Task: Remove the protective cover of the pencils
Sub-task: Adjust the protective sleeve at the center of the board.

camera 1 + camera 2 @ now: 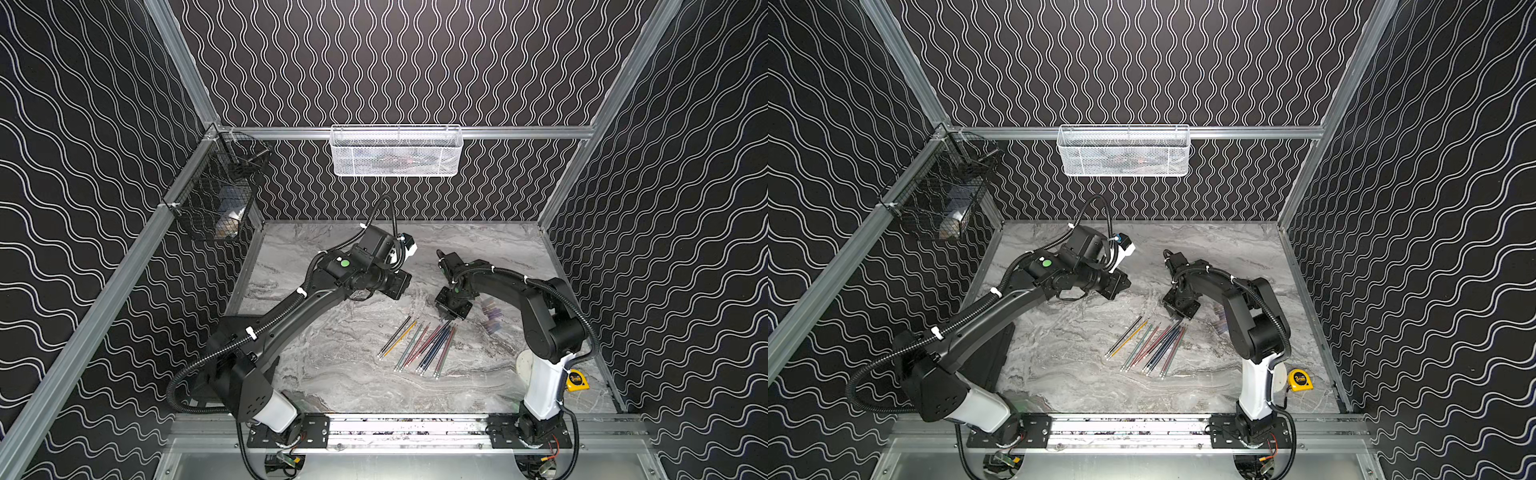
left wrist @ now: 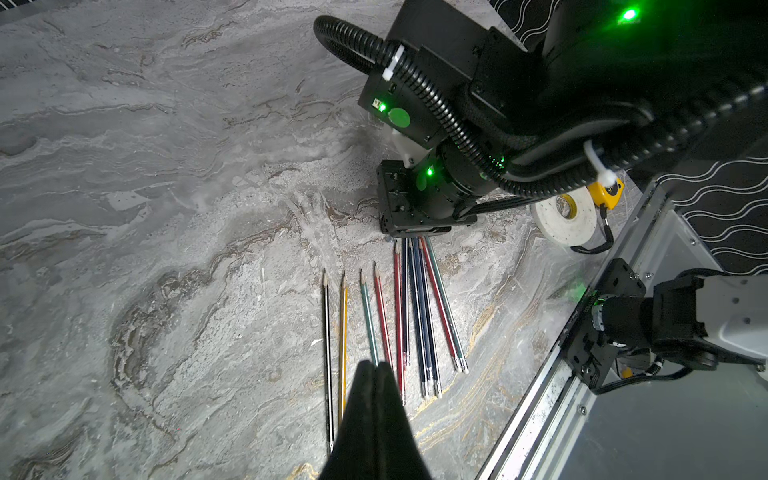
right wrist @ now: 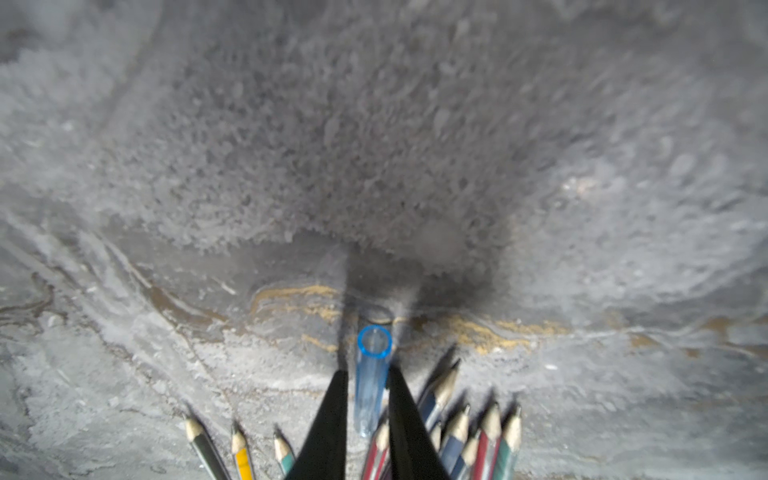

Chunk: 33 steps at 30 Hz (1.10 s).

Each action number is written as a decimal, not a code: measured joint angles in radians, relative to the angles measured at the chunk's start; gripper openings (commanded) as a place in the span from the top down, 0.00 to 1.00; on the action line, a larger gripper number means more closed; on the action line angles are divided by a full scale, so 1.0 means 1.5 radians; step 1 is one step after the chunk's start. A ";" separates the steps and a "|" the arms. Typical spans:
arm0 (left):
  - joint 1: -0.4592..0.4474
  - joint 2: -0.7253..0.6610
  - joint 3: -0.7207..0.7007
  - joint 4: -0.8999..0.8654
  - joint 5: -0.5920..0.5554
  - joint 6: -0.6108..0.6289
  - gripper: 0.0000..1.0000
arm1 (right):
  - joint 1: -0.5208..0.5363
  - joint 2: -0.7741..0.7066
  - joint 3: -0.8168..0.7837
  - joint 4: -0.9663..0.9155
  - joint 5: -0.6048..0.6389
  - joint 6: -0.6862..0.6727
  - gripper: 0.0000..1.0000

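Step in hand: pulling a cover, near the end of the job by the look of it. Pencils lie fanned on the table, between the arms, all visible tips bare in the right wrist view.

Right gripper is low at the tip end of the fan, jaws narrow, one on each side of a clear blue cap. Can't tell if they actually pinch it, or if the cap sits on a pencil or lies loose.

Left gripper has fingers pressed together, holding nothing, up high beyond the pencils' tips, left of the right gripper.

A blurry coloured heap sits near the right gripper, probably covers already off.

Next, I judge: firm pinch on the cap, draw it straight along the pencil axis away from the tips, drop it by the heap. If the pencil drags along, the left gripper needs to pin the shaft.
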 measured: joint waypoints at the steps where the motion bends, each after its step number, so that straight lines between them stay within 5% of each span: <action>1: 0.001 0.000 0.000 0.000 0.002 0.000 1.00 | 0.000 0.002 0.004 -0.002 0.003 0.000 0.89; 10: 0.004 -0.001 -0.002 0.000 0.002 0.000 1.00 | -0.034 0.020 0.024 -0.002 -0.002 -0.014 0.91; 33: 0.009 0.007 -0.006 0.005 0.022 0.000 1.00 | -0.259 0.062 0.078 0.038 -0.035 -0.048 0.91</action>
